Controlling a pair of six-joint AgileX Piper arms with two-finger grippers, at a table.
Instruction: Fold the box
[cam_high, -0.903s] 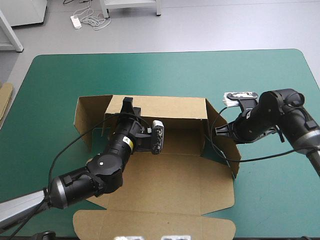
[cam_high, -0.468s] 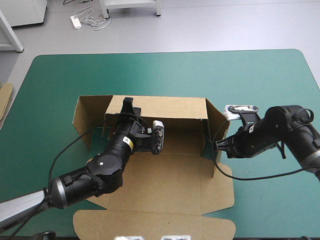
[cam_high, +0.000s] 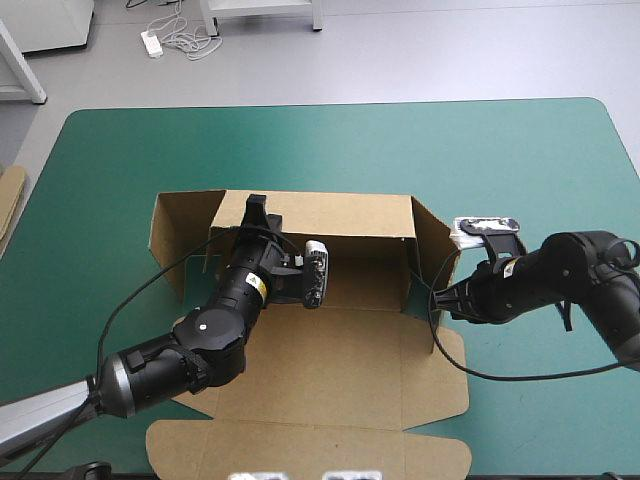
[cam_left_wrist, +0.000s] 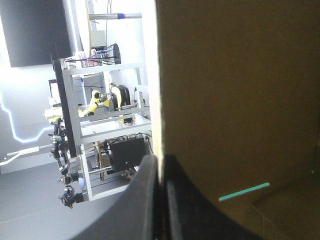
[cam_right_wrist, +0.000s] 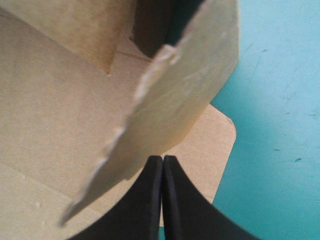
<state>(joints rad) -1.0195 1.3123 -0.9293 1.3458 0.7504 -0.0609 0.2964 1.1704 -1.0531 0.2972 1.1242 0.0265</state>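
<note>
The box sits in the middle of the worktop, partly raised. Its back wall stands upright. The right flap is lifted and swung in toward the floor panel, and the left flap leans up at the other end. The lid lies flat toward the near edge, its side tabs spread out.

The left gripper is clenched on the top edge of the back wall. In its wrist view the black fingers meet in an arch with the board between them. The right gripper is pinched closed at the near edge of the right flap. From its wrist view the flap's edge seems to run in front of the fingertips, so we judge it is not grasping the board.

We put the task at roughly midway. One wall is up and the side flaps are rising, but nothing looks tucked or locked. The front wall is not formed. More board shows at the worktop's left edge.
</note>
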